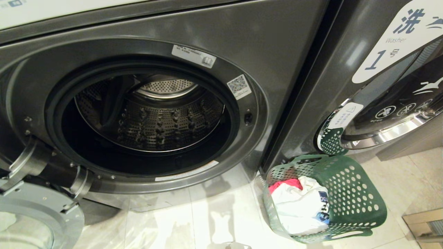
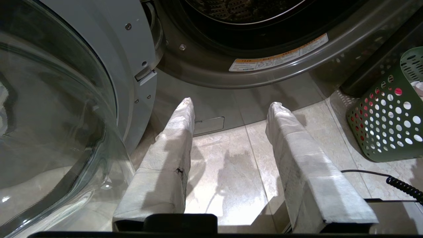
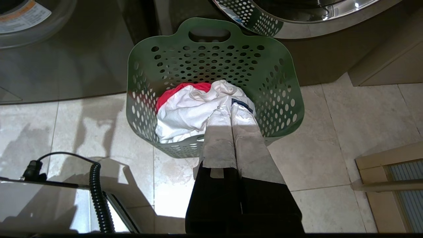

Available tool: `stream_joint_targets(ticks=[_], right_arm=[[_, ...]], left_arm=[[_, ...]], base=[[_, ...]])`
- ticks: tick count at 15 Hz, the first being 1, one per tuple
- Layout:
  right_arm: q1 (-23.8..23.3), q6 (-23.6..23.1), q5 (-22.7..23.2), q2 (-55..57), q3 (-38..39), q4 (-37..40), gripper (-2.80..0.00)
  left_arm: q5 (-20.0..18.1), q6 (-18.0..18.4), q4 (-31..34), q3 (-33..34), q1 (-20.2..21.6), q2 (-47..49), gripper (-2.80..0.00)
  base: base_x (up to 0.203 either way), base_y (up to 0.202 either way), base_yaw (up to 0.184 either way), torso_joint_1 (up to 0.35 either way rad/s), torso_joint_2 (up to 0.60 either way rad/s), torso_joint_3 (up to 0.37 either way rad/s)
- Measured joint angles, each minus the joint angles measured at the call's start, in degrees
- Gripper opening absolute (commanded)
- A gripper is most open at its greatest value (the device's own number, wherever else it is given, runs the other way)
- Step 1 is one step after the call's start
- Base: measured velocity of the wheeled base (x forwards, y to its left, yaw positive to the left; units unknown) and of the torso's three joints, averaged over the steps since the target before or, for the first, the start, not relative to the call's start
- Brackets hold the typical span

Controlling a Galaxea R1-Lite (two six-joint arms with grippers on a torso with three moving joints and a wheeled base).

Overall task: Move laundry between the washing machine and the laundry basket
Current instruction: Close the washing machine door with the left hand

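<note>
The laundry (image 3: 185, 115), a crumpled white-and-red cloth heap in the dark green perforated plastic basket (image 3: 281, 76), lies ahead of the right pincer (image 3: 230, 109), whose fingers are pressed together, empty; the left pincer (image 2: 231, 104), fingers apart, hangs farther off.

Two front-loading machines stand side by side: the washing machine (image 1: 221, 45) with its one round door (image 1: 31, 214) swung open, and one neighbour numbered 1 (image 1: 363, 69) with its door closed. One drum (image 1: 152, 117) shows through the open mouth. One laundry basket (image 1: 349, 193) sits on the floor, with two cut-out handles that I can see. In it lies the laundry (image 1: 299, 204): two garments I can tell apart, one white and one red. Two stickers sit on the open machine's door ring, plus one warning strip along its lower edge
</note>
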Motion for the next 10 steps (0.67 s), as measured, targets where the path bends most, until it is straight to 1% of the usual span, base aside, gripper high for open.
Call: stream_joint_targets(ticks=[6,10], right_arm=[[0.0,0.07,-0.6,-0.06,0.45,-1.17,-2.8],[0.0,1.12,-1.27,-0.05,0.89,-2.29,-2.8]], left_arm=[[-0.08,0.13,-0.01,-0.02,0.0,-0.02,-2.8],[-0.29,0.83,0.08,0.0,0.0,-0.02,-2.8]], base=[[0.0,0.0,0.0,0.0,0.0,0.0],[0.0,0.0,0.0,0.0,0.0,0.0]])
